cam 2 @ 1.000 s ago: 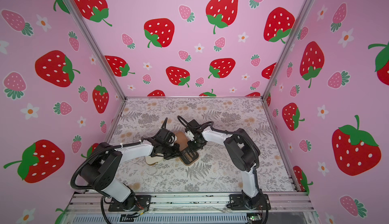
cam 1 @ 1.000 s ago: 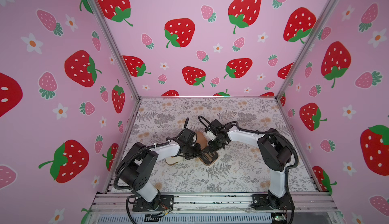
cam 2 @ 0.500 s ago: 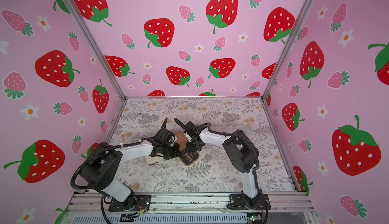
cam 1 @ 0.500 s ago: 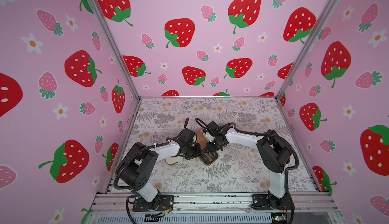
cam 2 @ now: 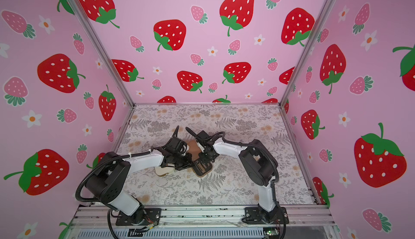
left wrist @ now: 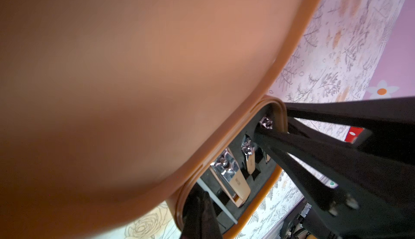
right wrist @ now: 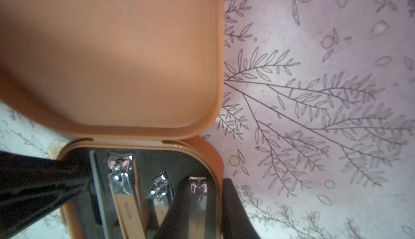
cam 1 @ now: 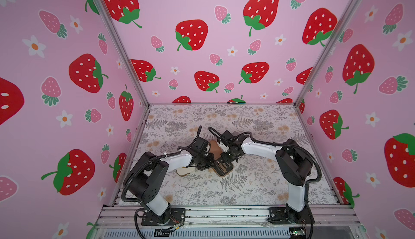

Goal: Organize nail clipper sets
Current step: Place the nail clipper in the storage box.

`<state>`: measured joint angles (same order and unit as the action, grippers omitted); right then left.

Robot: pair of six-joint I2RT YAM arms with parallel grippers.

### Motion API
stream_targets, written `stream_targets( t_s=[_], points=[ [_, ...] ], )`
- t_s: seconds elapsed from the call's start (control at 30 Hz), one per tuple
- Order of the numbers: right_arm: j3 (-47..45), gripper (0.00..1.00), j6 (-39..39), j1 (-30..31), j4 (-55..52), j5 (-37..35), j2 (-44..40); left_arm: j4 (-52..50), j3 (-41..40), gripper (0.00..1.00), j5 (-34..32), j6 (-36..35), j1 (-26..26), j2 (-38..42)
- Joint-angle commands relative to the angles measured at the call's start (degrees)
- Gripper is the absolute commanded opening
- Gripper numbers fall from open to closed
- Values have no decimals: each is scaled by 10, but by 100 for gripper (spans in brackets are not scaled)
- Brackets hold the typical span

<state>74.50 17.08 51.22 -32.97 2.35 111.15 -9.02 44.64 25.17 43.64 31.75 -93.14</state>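
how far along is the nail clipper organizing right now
Partway, by the look of it. Done: the open brown case holds three clippers and a file slotted in its black insert. In hand: the shut left gripper pokes into one corner while the right gripper straddles the case's side wall; whether it grips is unclear. Left: probably closing that lid, then the cream case under the left arm, its state hidden.

Open brown case (cam 2: 203, 171) (lid (cam 2: 193, 148) raised), cream case (cam 2: 163, 171) beside, left arm (cam 2: 143, 159) and right arm (cam 2: 226, 148) meeting above
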Motion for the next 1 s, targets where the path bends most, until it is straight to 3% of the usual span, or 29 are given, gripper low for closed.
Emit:
stream_targets(
  t_s=[0.0,0.3,0.97],
  points=[
    [-24,26,-2,-4,-91,-39,-5,-45,2,0,-11,3,3,-19],
    [-16,38,-6,-4,-87,-11,-16,-45,7,0,-8,3,3,-27],
    [1,47,6,-15,-65,49,-63,-47,13,0,-7,1,3,-28]
  ],
)
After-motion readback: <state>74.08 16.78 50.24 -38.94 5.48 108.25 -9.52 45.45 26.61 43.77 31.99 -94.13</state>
